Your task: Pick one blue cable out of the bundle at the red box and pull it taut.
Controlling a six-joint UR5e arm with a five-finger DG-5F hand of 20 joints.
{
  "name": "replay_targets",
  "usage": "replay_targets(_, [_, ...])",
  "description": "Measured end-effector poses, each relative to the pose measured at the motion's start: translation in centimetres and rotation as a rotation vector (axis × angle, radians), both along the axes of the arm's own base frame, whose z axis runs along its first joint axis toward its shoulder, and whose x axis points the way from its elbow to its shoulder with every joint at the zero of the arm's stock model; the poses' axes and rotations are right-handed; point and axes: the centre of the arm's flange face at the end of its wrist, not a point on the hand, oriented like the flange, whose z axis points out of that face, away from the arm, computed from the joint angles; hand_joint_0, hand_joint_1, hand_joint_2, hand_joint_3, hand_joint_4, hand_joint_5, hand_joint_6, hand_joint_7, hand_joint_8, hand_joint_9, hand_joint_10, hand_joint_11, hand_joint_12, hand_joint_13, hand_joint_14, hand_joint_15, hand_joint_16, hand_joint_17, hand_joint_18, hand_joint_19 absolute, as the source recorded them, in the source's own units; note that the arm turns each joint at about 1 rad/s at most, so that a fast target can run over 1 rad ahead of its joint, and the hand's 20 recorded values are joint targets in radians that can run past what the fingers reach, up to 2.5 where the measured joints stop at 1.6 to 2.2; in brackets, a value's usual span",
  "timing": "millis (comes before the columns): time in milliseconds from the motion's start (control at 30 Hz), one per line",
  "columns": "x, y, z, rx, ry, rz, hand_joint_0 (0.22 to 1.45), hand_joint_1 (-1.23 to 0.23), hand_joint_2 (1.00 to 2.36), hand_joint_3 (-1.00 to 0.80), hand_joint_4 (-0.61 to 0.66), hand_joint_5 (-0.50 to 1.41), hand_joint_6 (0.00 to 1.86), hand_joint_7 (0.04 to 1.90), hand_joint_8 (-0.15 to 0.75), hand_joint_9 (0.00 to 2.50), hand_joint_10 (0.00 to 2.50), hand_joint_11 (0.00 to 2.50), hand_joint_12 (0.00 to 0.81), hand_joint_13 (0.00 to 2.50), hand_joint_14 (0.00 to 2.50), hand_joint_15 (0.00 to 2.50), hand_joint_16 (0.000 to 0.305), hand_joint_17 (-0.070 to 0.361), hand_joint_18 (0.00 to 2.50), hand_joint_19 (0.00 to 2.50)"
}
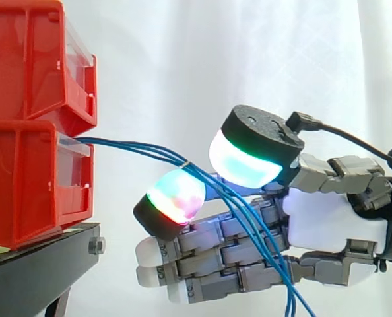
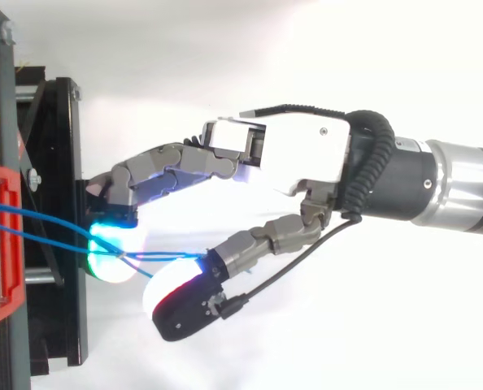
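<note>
Hand [image 1: 328, 218] — rounded glowing pads [image 1: 176, 195] pinch thin blue cables [image 1: 136, 146] from glossy red box [image 1: 31, 178].

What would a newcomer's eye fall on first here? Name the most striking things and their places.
First, the glowing pads of the hand mid-picture, one cyan-green, one red-green, pinching thin blue cables. Those run from the red bins stacked at the left and droop past the palm.
</note>
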Motion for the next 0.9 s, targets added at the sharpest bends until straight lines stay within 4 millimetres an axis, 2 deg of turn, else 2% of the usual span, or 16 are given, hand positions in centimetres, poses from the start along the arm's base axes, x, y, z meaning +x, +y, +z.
replay_targets(133, [0.1, 0.0, 0.3, 0.0, -0.001, -0.001, 0.58, -0.7, 1.01, -0.36, 0.21, -0.15, 0.76, 0.9, 0.331, 0.53, 0.0, 0.21, 0.372, 0.32, 0.0, 0.14, 0.055, 0.124, 0.25, 0.14])
replay_targets(400, [0.2, -0.1, 0.4, 0.001, -0.001, 0.001, 0.56, -0.67, 1.01, -0.42, 0.22, -0.12, 0.75, 0.94, 0.346, 0.57, 0.01, 0.22, 0.377, 0.33, 0.01, 0.15, 0.056, 0.125, 0.26, 0.15])
replay_targets(567, [0.3, -0.1, 0.8, 0.002, -0.009, 0.001, 0.58, -0.68, 1.01, -0.38, 0.19, -0.13, 0.79, 0.98, 0.349, 0.58, 0.0, 0.23, 0.371, 0.35, 0.01, 0.15, 0.054, 0.122, 0.28, 0.15])
replay_targets(900, [0.6, -0.2, 1.4, 0.001, -0.008, 0.0, 0.58, -0.72, 1.01, -0.22, 0.23, -0.14, 0.9, 0.96, 0.374, 0.62, 0.01, 0.3, 0.396, 0.41, 0.01, 0.15, 0.058, 0.131, 0.36, 0.14])
